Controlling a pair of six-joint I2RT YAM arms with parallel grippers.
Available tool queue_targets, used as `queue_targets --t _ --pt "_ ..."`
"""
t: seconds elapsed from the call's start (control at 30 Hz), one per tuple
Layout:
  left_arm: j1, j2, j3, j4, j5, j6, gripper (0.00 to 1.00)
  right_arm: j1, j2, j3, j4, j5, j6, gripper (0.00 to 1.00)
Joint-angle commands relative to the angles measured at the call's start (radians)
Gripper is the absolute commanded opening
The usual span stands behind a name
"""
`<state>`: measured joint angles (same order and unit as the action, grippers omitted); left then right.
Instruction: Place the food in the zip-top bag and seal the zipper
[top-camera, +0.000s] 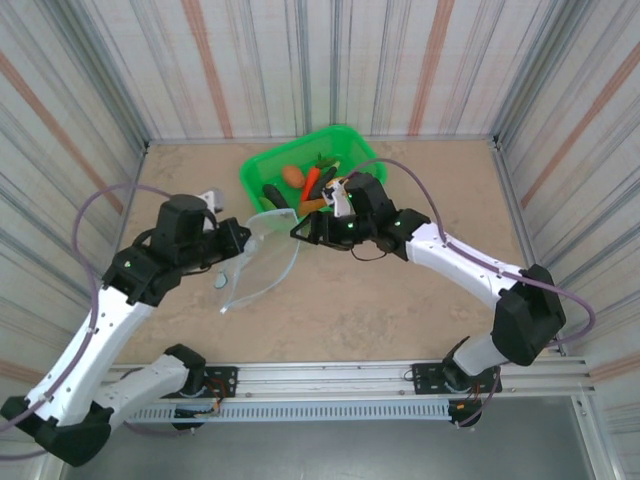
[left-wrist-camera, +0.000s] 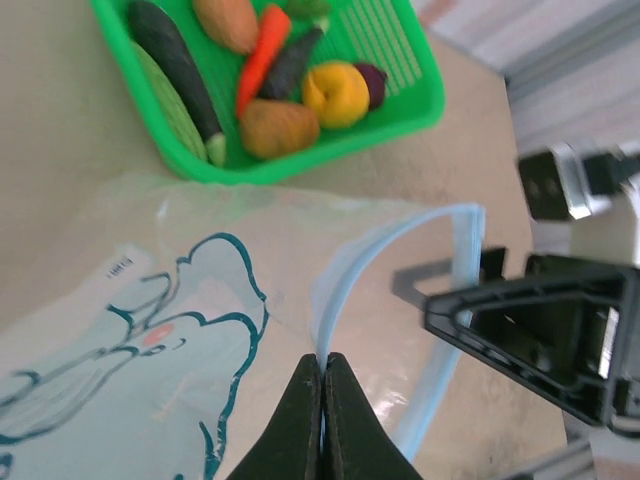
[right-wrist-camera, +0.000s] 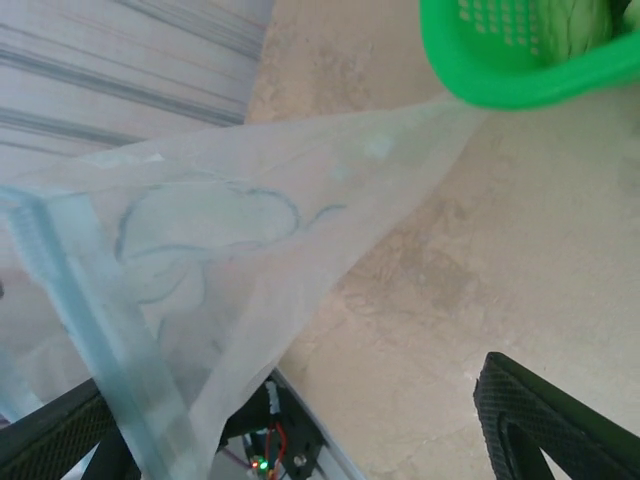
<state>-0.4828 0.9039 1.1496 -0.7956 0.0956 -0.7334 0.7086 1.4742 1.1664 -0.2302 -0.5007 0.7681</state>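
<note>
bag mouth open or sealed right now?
Open. The two sides of the zipper bow apart into a loop; the left end effector pinches one side. The food sits in the green basket, not the bag.

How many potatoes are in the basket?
2. One potato beside the carrot's thick end, another potato against the basket's near wall; others possibly hidden.

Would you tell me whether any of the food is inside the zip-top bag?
No, the food all lies in the green basket, and the zip-top bag is empty.
</note>
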Motion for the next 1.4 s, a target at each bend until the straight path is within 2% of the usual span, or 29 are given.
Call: queue_targets --t 0.0,0.1,0.23,0.37,0.47,0.5,0.57,0.63,0.97,1.37 --pt "0.091 -0.002 -0.012 0.014 0.059 0.021 0.0 -0.067 -0.019 0.055 -0.09 0.052 -0.07 0.81" --pt "0.165 0.013 -0.001 0.022 0.086 0.028 0.0 -0.104 0.04 0.142 -0.173 0.14 -0.148 0.73" --pt "0.185 0.026 0.023 0.031 0.085 0.049 0.0 -0.18 0.192 0.283 -0.275 0.204 -0.252 0.58" --pt "0.186 0.034 0.027 0.028 0.059 0.059 0.0 -0.23 0.381 0.443 -0.36 0.333 -0.318 0.3" --pt "0.189 0.041 0.026 0.037 0.044 0.061 0.0 -0.26 0.519 0.581 -0.414 0.346 -0.305 0.07" --pt "0.189 0.045 0.027 0.042 0.041 0.062 0.0 -0.266 0.566 0.634 -0.443 0.349 -0.301 0.05" --pt "0.191 0.055 0.033 0.045 0.036 0.066 0.0 -0.269 0.643 0.746 -0.514 0.373 -0.307 0.02" --pt "0.192 0.069 0.04 0.044 0.027 0.067 0.0 -0.274 0.687 0.788 -0.541 0.411 -0.321 0.0" --pt "0.193 0.093 0.015 0.081 0.038 0.059 0.0 -0.343 0.719 0.8 -0.632 0.559 -0.399 0.0" --pt "0.194 0.058 -0.052 0.133 0.077 0.033 0.0 -0.385 0.697 0.754 -0.708 0.61 -0.406 0.0"
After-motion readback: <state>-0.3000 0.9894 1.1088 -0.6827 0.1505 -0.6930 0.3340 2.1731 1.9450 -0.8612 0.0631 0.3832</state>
